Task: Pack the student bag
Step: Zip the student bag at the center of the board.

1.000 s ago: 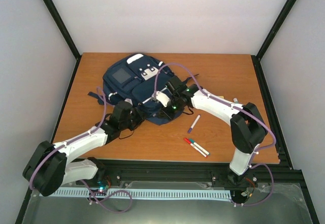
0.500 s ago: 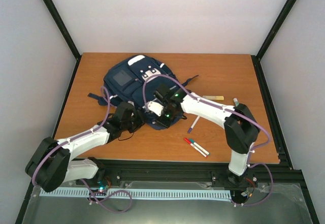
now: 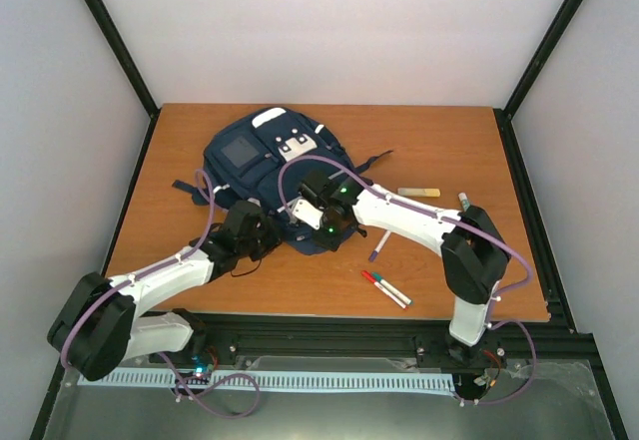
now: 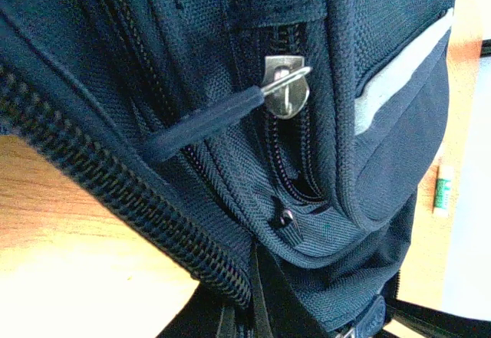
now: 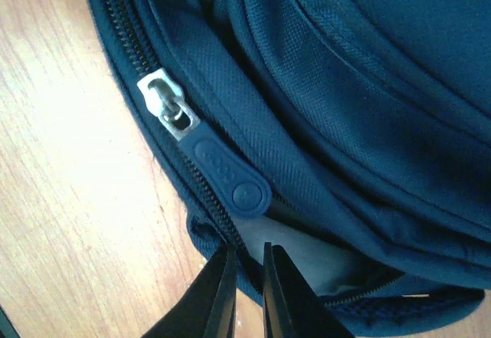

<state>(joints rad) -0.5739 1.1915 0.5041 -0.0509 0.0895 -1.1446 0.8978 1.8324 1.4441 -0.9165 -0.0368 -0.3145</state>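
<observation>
— Where does the backpack (image 3: 262, 166) lie?
— Flat on the wooden table (image 3: 439, 141), in its far-left part, front side up, top end toward the table's near edge.
— What does it look like?
— Navy-blue woven fabric, with a pale square patch (image 3: 240, 151) on the front, a white label (image 3: 268, 116) at the bottom end and dark straps (image 3: 190, 189) trailing toward the table's left edge.
— And the zips?
— At the end nearest the table's near edge, a metal slider (image 5: 169, 106) carries a blue rubbery pull tab (image 5: 222, 171) lying along the teeth, and a compartment beside it gapes slightly. A second slider (image 4: 285, 85) has a dark cord pull (image 4: 203, 123), and the zip below it is partly open
</observation>
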